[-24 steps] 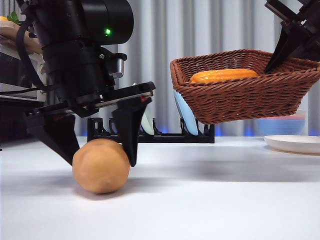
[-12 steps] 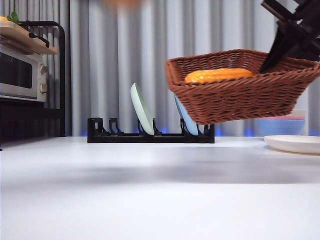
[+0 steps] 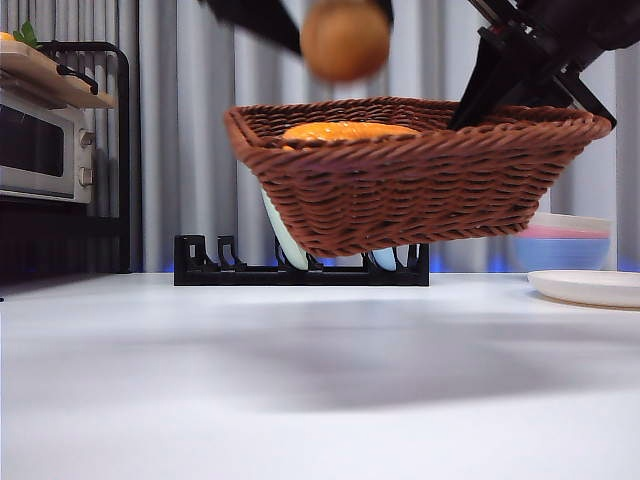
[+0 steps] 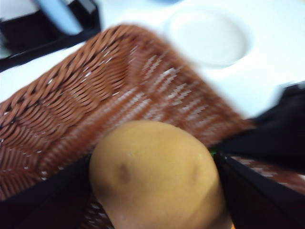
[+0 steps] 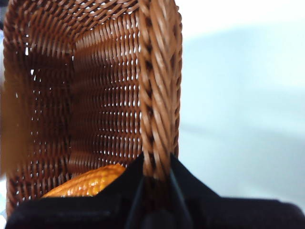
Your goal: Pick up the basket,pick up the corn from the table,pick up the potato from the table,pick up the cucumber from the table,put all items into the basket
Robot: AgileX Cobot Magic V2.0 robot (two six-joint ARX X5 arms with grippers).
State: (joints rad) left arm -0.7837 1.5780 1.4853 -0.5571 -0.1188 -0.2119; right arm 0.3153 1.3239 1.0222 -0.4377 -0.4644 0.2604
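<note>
The reddish-brown wicker basket hangs in the air above the table. My right gripper is shut on its braided rim, seen at the upper right in the front view. The orange-yellow corn lies inside the basket. My left gripper is shut on the tan potato and holds it just above the basket; the potato shows blurred at the top of the front view. The cucumber is out of view.
A black dish rack with pale plates stands behind the basket. A white plate and a bowl are at the right. A microwave on a shelf stands at the far left.
My left gripper lifted the potato off the table and carried it over the basket. The basket moved left and closer to the camera.
</note>
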